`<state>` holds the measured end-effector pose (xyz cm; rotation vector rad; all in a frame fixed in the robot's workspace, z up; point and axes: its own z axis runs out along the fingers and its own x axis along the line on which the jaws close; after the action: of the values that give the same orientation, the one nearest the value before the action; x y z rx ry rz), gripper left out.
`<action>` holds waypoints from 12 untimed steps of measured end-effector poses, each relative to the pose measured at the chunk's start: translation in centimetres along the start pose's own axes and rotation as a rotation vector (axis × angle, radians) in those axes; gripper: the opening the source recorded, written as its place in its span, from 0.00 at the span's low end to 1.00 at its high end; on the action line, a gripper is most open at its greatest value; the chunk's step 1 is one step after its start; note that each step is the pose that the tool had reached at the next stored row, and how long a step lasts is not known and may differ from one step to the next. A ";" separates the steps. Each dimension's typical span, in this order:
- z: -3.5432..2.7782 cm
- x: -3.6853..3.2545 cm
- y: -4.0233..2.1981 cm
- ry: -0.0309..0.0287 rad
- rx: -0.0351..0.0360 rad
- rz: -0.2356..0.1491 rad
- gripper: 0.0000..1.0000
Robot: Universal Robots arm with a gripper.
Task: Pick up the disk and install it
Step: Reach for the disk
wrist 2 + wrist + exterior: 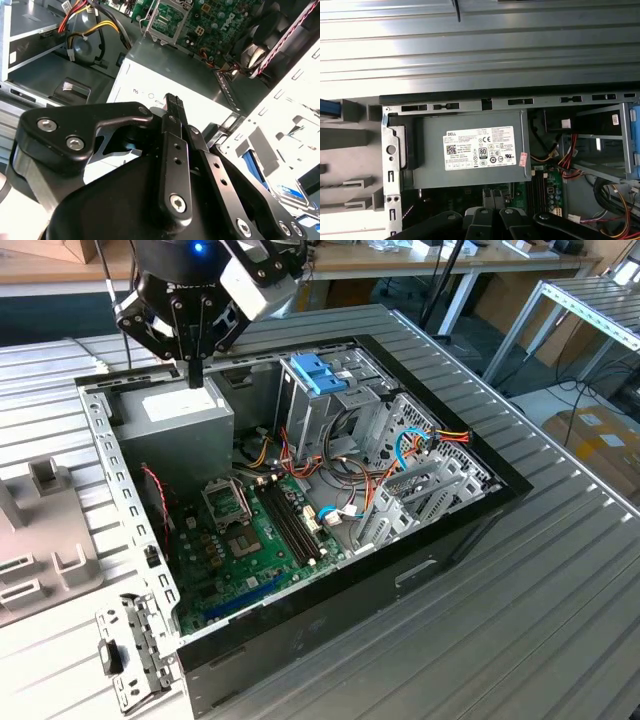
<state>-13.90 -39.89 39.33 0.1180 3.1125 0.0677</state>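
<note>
Over a corner of the open case (330, 630): gripper (195, 375) pinched closed, empty, above the power supply (180, 410).
Case rim close beside, bare ribbed table (470, 45) beyond. Disk (330, 108) sits outside the rim by grey holder (350, 145); visible blue rail parallel to table ribs.

Hand (195, 373) hanging at exterior view's upper left, pointing straight down, fingers (173, 107) pressed together.

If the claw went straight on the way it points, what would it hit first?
Probably the top of the grey power supply: the claw points down right above it. The remaining gap is unclear.
</note>
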 end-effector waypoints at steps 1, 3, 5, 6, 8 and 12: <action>0.00 0.05 0.00 0.0000 0.0000 0.000 0.11; 0.00 0.16 -0.01 0.0000 0.0000 0.000 0.11; -0.01 0.27 -0.02 0.0000 0.0000 0.000 0.11; -0.01 0.37 -0.03 0.0000 0.0000 0.000 0.11; -0.02 0.58 -0.04 0.0000 0.0001 0.000 0.11; -0.03 0.80 -0.06 0.0000 0.0001 0.000 0.11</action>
<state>-14.70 -39.89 39.33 0.1180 3.1125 0.0676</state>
